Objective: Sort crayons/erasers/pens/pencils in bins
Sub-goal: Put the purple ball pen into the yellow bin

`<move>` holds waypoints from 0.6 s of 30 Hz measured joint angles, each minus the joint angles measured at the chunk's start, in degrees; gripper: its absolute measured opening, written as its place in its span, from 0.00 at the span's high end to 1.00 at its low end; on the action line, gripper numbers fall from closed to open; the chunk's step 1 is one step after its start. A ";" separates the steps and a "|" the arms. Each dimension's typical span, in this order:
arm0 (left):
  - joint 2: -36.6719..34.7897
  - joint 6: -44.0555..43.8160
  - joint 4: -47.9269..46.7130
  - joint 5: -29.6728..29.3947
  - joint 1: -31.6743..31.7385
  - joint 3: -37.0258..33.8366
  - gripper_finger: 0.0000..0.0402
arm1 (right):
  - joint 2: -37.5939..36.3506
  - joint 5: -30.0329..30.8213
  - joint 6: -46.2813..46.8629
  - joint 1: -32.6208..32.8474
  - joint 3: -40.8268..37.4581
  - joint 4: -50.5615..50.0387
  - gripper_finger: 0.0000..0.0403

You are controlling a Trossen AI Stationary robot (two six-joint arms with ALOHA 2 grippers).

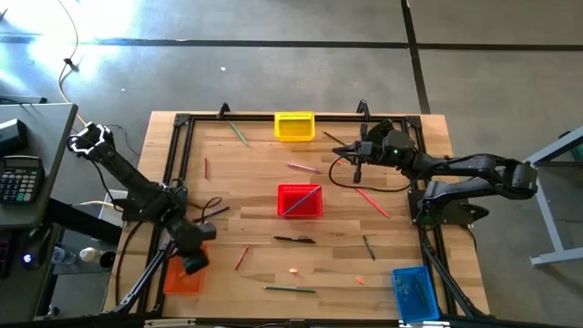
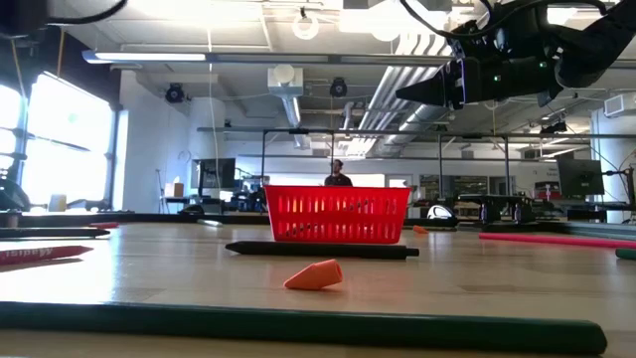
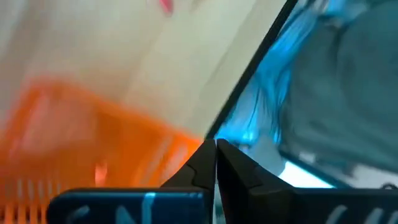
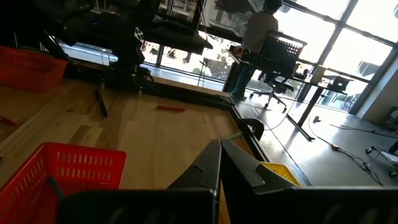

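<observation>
The left gripper (image 1: 195, 263) hangs over the orange bin (image 1: 182, 277) at the near left corner, jaws pressed together on nothing I can see. The right gripper (image 1: 353, 148) waits at the far right, also closed and empty. Most of the stock lies loose on the table (image 1: 255, 191): a black pen (image 1: 294, 240) near the red bin (image 1: 300, 200), a green pencil (image 1: 290, 289) along the near edge, an eraser (image 1: 294, 270) between them. I'd worry that swinging low toward the next piece could clip the orange bin's wall and shove it off the near edge
</observation>
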 joint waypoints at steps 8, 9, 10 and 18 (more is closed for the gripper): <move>-0.35 16.86 0.95 -6.22 9.93 0.00 1.00 | 0.00 0.00 -0.11 -0.02 0.00 0.00 1.00; -0.36 19.30 1.11 -6.60 11.11 0.00 1.00 | 0.00 0.00 0.04 -0.02 0.00 0.02 1.00; -0.34 21.73 1.29 -7.12 12.34 0.00 1.00 | 0.00 0.01 0.06 -0.02 0.00 0.02 1.00; -0.02 44.26 5.21 -19.65 22.66 -0.31 1.00 | 0.00 0.00 0.15 -0.01 0.00 0.02 1.00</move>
